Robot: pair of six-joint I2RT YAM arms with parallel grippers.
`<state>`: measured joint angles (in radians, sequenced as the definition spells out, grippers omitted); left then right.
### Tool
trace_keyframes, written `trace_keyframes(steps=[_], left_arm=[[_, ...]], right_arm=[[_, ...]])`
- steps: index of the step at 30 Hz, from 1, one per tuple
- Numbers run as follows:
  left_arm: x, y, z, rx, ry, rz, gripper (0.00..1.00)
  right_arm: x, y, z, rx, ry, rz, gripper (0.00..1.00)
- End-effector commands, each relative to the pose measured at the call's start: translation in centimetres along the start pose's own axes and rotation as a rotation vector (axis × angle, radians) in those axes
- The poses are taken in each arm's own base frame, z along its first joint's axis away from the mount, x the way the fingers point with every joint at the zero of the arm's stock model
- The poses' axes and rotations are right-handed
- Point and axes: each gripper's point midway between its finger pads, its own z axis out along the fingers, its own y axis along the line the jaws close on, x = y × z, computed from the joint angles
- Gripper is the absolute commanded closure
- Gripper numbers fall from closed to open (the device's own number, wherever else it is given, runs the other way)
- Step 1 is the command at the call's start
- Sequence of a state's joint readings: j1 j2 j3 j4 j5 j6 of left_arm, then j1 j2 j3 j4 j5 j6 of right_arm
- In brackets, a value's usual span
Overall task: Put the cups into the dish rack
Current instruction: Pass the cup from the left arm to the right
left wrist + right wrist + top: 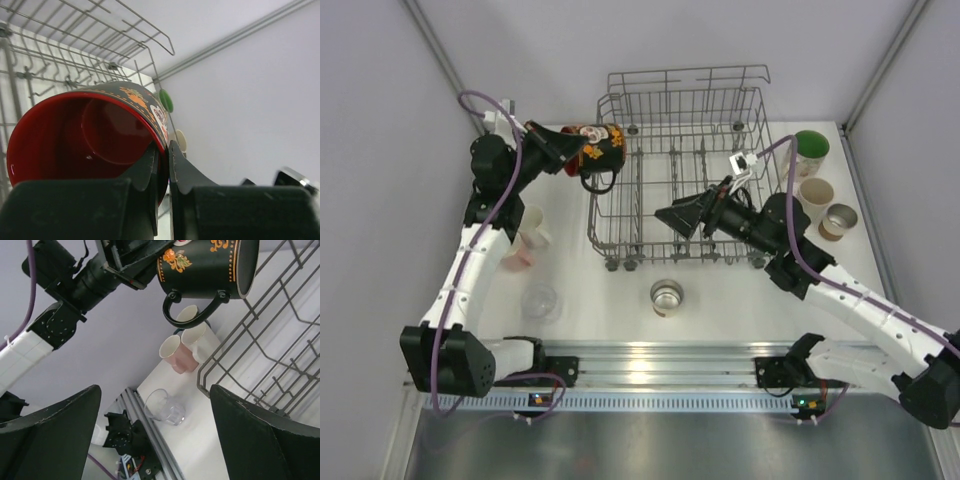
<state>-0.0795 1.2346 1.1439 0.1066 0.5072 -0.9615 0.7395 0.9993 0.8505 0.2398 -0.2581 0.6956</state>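
Note:
My left gripper [582,152] is shut on the rim of a black mug [604,150] with orange flowers and a red inside [85,135]. One fingertip [150,162] is inside the wall and the other outside. The mug hangs on its side at the back left corner of the grey wire dish rack [685,170], handle down [192,315]. My right gripper [667,216] hovers open and empty over the rack's middle, pointing left. The black mug [205,265] shows high in the right wrist view, above the right gripper [155,390].
A pink cup [517,250] and a white cup [532,225] stand left of the rack, with a clear glass [540,300] nearer. A steel cup [666,296] sits in front of the rack. Green [810,148], cream [815,192] and brown-banded [838,220] cups stand to the right.

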Motion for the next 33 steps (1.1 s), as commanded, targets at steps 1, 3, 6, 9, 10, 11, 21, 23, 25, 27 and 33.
trace_keyframes(steps=[1, 3, 6, 9, 10, 11, 21, 23, 25, 27, 33], left_arm=[[-3.0, -13.3, -5.7, 0.418, -0.185, 0.14, 1.0], [-2.3, -14.5, -6.8, 0.463, -0.204, 0.141, 1.0], [-1.0, -14.8, -7.4, 0.511, -0.213, 0.101, 1.0], [0.0, -15.6, -7.8, 0.544, -0.193, 0.078, 1.0], [0.0, -15.9, -7.9, 0.55, -0.195, 0.071, 1.0], [0.6, -16.1, -7.9, 0.557, -0.184, 0.06, 1.0], [2.1, -16.6, -8.6, 0.592, -0.192, -0.054, 1.0], [2.3, -16.5, -8.6, 0.598, -0.191, -0.08, 1.0], [2.3, -16.4, -8.5, 0.593, -0.2, -0.089, 1.0], [2.4, -16.4, -8.3, 0.589, -0.201, -0.104, 1.0], [3.1, -16.5, -7.9, 0.602, -0.186, -0.13, 1.0]], right_arm=[[-1.1, 3.1, 1.2, -0.156, -0.049, 0.079, 0.1], [-0.7, 3.0, 2.2, -0.173, -0.031, 0.118, 0.11], [-0.2, 3.2, 3.7, -0.201, -0.013, 0.16, 0.11], [0.2, 3.6, 5.0, -0.24, 0.002, 0.187, 0.12], [0.2, 3.9, 5.2, -0.255, 0.003, 0.201, 0.13], [0.4, 3.9, 5.5, -0.265, 0.009, 0.208, 0.13], [-1.3, 6.2, 5.8, -0.374, -0.06, 0.202, 0.17], [-1.3, 6.4, 6.1, -0.378, -0.057, 0.207, 0.17], [-1.6, 6.7, 6.3, -0.387, -0.056, 0.21, 0.18], [-1.4, 6.7, 6.7, -0.382, -0.047, 0.214, 0.18], [-1.3, 7.0, 7.3, -0.388, -0.036, 0.23, 0.18]])
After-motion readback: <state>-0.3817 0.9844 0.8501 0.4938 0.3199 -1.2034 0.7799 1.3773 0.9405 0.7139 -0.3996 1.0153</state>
